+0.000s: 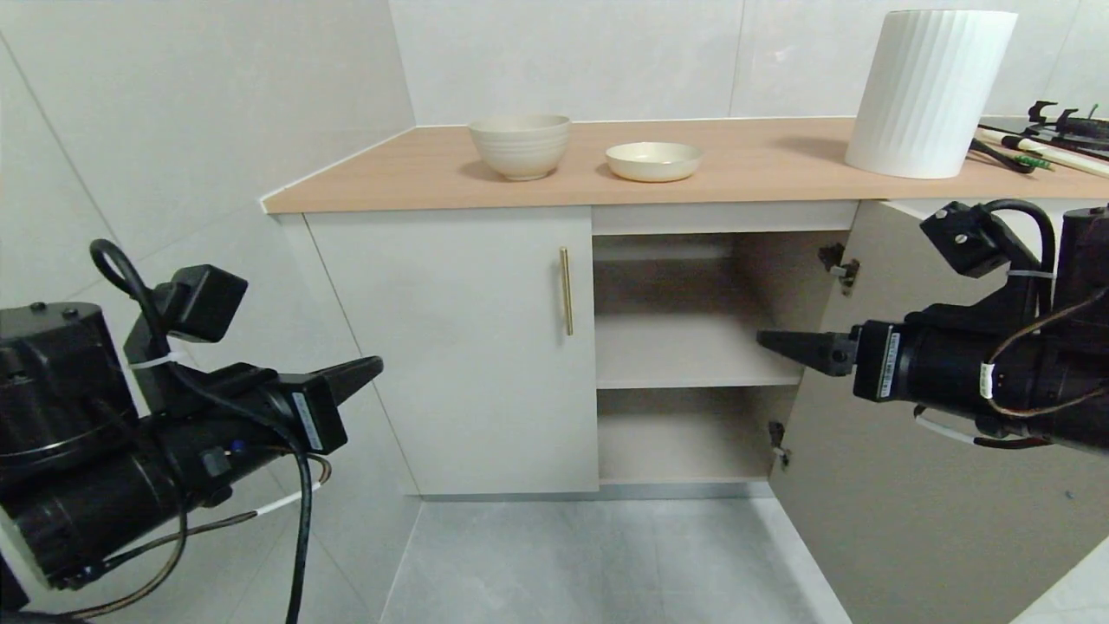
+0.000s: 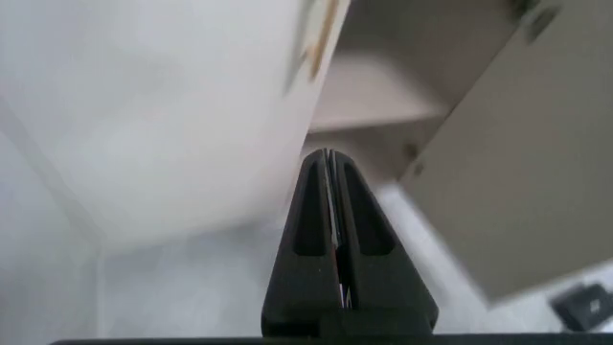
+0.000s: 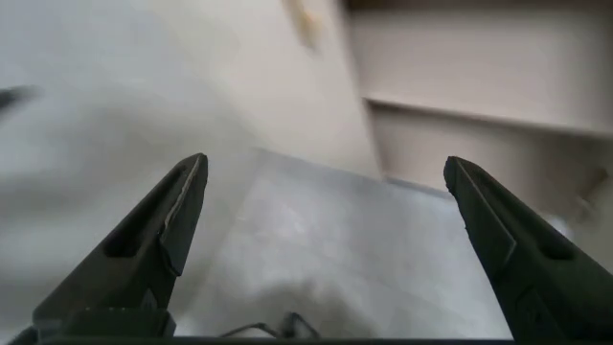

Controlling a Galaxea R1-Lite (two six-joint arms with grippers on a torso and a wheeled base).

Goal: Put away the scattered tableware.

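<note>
Nothing is stored: 2 pieces, the bowl [image 1: 520, 146] and shallow dish [image 1: 653, 161], sit on the counter [image 1: 762, 160] above the open cabinet [image 1: 468, 347], with my left gripper [image 1: 368, 366] pinched together, my right gripper [image 3: 326, 165] spread, both empty.

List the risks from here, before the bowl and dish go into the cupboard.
1. The right end effector hangs open by the open door. Rising toward the counter, it may strike the door or the counter's edge.
2. The dish is shallow, so a grip on its rim might slip.
3. The bowl stands above the closed door. Carrying it to the shelf means passing the dish, which it could bump.
</note>
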